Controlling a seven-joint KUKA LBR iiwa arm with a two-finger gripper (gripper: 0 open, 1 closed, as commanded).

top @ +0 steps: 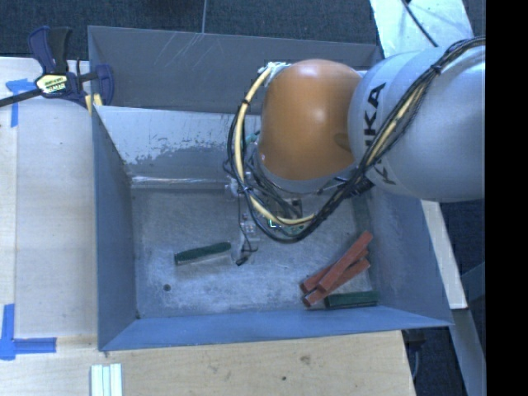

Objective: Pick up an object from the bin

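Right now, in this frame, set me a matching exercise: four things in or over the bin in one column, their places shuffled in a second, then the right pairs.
Things
1. long dark green stick
2. reddish-brown sticks
3. short dark green piece
4. gripper

Places
A. by the front wall of the bin, at the view's right
B. alone on the floor, left of centre
C. at the right end of the long dark green stick
D. slanting at the view's right, just above the short dark green piece

Pairs: 1-B; 2-D; 3-A; 4-C

Arm (429, 130) reaches in — wrist (309, 122) (orange-capped) low
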